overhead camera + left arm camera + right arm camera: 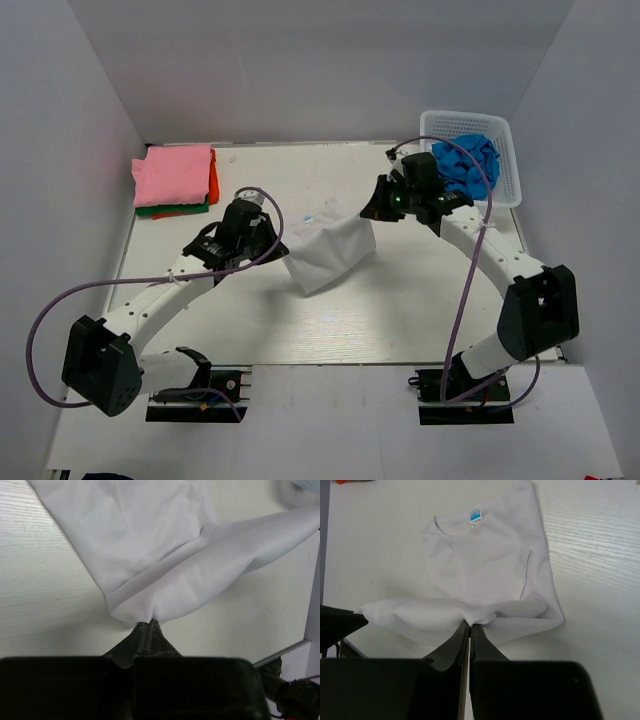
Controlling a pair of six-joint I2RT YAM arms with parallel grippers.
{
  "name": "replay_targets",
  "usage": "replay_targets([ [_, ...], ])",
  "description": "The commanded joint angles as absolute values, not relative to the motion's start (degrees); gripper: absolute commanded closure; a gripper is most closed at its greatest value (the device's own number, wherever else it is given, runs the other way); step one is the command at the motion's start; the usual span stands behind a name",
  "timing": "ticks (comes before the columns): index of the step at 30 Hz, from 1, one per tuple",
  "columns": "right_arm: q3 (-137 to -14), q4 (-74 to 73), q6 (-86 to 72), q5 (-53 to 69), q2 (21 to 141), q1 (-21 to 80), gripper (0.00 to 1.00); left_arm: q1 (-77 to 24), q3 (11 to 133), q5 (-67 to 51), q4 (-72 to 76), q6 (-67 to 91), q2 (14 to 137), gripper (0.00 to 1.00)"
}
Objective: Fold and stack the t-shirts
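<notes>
Left tool (150,623), right tool (470,625) on t-shirt (330,256)

The white wood-grain table (400,320) carries a white t-shirt (325,255) lying between the two sets of fingers, one edge pinched up by the left gripper (282,246) and the right gripper (372,214). Well beyond the left fingers sits a folded stack of t-shirts (175,182), pink on top. Just behind the right fingers stands a white mesh basket (507,192).
</notes>
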State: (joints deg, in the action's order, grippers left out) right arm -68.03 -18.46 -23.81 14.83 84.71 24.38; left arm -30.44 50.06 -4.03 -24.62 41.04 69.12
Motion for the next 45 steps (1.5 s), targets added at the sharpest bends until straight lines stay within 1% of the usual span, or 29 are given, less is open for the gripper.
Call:
replay_targets([
  [1, -74.3, -17.6, -22.9, 14.8, 88.0, 24.2, 1.0, -29.9, 54.0, 2.6, -24.7, 41.7, 69.2, 1.0],
  [3, -77.2, -17.6, -22.5, 15.1, 89.6, 24.1, 1.0, -29.4, 55.4, 4.4, -25.2, 41.7, 71.4, 1.0],
  [7, -84.0, -19.8, -21.6, 14.9, 96.7, 24.0, 1.0, -27.6, 57.8, 8.7, -25.2, 41.7, 76.1, 1.0],
  [10, -89.2, -20.8, -21.4, 15.4, 101.1, 23.6, 1.0, -26.1, 59.8, 9.2, -23.5, 42.4, 80.1, 1.0],
  [11, -90.3, -21.2, -21.5, 15.5, 104.9, 23.5, 1.0, -25.6, 59.9, 9.2, -22.9, 42.4, 81.2, 1.0],
  [13, -95.5, -22.1, -21.9, 16.2, 107.7, 23.1, 1.0, -23.7, 61.7, 9.8, -21.5, 42.4, 85.3, 1.0],
  [14, -97.1, -22.8, -22.2, 17.1, 112.4, 22.7, 1.0, -23.1, 62.5, 9.8, -21.4, 42.4, 86.9, 1.0],
  [15, -102.6, -23.1, -21.9, 18.0, 114.1, 22.5, 1.0, -21.9, 64.1, 11.0, -21.4, 42.4, 88.6, 1.0],
  [18, -109.6, -23.1, -21.5, 20.6, 122.0, 22.5, 1.0, -19.4, 66.8, 13.2, -21.4, 42.9, 94.1, 1.0],
  [19, -111.2, -21.9, -21.4, 22.4, 125.6, 22.4, 1.0, -18.8, 67.6, 13.2, -20.3, 42.9, 95.2, 1.0],
  [20, -115.7, -19.6, -21.7, 23.1, 127.2, 22.5, 1.0, -18.2, 67.6, 13.7, -17.9, 42.9, 96.2, 1.0],
  [21, -117.2, -16.3, -22.1, 26.3, 132.2, 22.4, 1.0, -17.7, 68.5, 13.7, -16.9, 42.9, 98.8, 1.0],
  [23, -121.8, -11.5, -23.0, 27.3, 135.8, 22.4, 1.0, -15.7, 69.9, 14.7, -15.2, 43.5, 101.6, 1.0],
  [24, -122.5, -2.5, -23.4, 30.6, 140.6, 22.5, 1.0, -15.0, 71.6, 15.5, -15.2, 43.5, 103.0, 1.0],
  [25, -123.0, 1.1, -24.7, 30.8, 142.0, 22.7, 0.77, -13.0, 73.3, 14.2, -15.2, 43.5, 106.1, 1.0],
  [26, -127.9, 2.4, -25.8, 30.5, 143.2, 22.8, 0.69, -12.1, 75.0, 14.2, -16.2, 43.5, 107.4, 0.93],
  [27, -129.5, 4.1, -25.9, 31.4, 146.9, 22.5, 0.61, -11.4, 77.5, 14.2, -15.6, 43.5, 108.4, 0.45],
  [28, -130.7, 4.6, -26.3, 29.5, 147.0, 22.8, 0.55, -10.9, 78.6, 13.4, -14.6, 42.2, 109.2, 0.13],
  [29, -129.4, 5.3, -26.1, 26.7, 146.2, 22.8, 0.51, -10.1, 79.6, 12.5, -13.4, 40.9, 110.4, 0.0],
  [31, -125.6, 5.6, -25.1, 23.1, 141.2, 22.5, 0.42, -10.1, 84.9, 10.1, -15.1, 37.5, 111.1, 0.0],
  [32, -123.6, 6.4, -22.9, 22.5, 139.6, 22.7, 0.34, -10.1, 85.9, 10.1, -15.1, 36.8, 111.1, 0.0],
  [33, -117.8, 6.9, -22.4, 21.7, 138.0, 23.0, 0.34, -10.1, 86.0, 7.7, -15.1, 35.6, 110.0, 0.0],
  [34, -116.1, 6.9, -22.0, 20.8, 133.6, 23.2, 0.34, -10.6, 86.0, 6.3, -14.2, 33.9, 109.3, 0.0],
  [35, -114.5, 6.9, -20.6, 20.9, 132.3, 23.5, 0.33, -11.4, 84.0, 5.3, -13.5, 33.4, 108.8, 0.0],
  [37, -110.0, 5.3, -20.4, 22.7, 129.2, 24.5, 0.33, -11.4, 81.7, -1.4, -9.8, 32.9, 107.5, 0.0],
  [38, -109.2, 4.7, -19.5, 23.1, 128.9, 24.8, 0.32, -11.4, 79.9, -7.3, -8.4, 32.9, 107.5, 0.0],
  [43, -103.0, 2.0, -21.4, 27.1, 128.1, 26.9, 0.32, -12.5, 79.4, -16.5, -7.5, 33.4, 112.0, 0.0],
  [44, -102.0, 3.2, -23.0, 27.5, 127.8, 27.2, 0.14, -12.5, 79.4, -17.7, -7.5, 33.4, 112.8, 0.0],
  [45, -98.6, 5.6, -24.5, 27.4, 127.5, 27.5, 0.1, -13.1, 78.7, -19.2, -6.9, 33.9, 113.4, 0.0],
])
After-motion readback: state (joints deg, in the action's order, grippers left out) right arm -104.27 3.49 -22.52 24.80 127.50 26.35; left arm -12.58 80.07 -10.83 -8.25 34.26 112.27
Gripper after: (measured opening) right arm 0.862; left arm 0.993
